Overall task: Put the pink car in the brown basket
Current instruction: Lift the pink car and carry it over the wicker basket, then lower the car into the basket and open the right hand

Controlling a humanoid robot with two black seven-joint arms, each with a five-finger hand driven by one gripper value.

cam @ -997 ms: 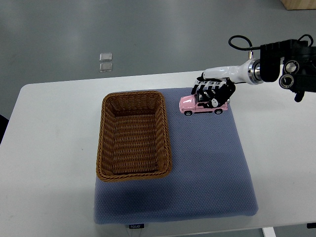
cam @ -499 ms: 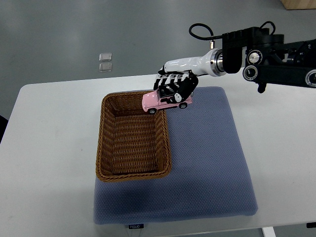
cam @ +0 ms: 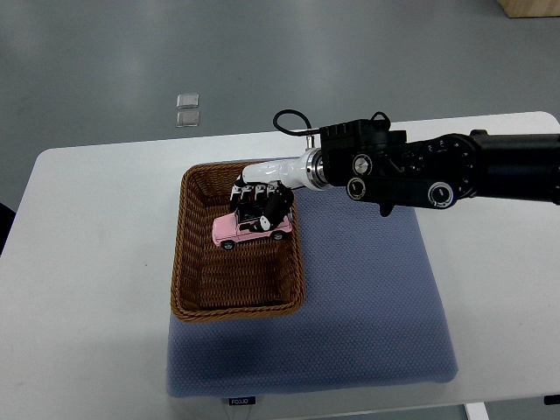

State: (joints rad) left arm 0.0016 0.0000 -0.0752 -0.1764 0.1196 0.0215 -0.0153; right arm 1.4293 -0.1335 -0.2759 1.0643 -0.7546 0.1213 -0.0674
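White counter [cam: 96, 262] bearing a blue mat [cam: 367, 306], with the basket [cam: 188, 262] on the mat's left part. Reaching in from the right over the basket's far right corner, the right robot hand [cam: 261, 199], fingers curled down and clamped on the car [cam: 251, 229]. Held inside the basket's far half, long axis roughly left-right, nose left.

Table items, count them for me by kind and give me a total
Pink car: 1, held by the right robot hand
Brown basket: 1
Blue mat: 1
Total: 3
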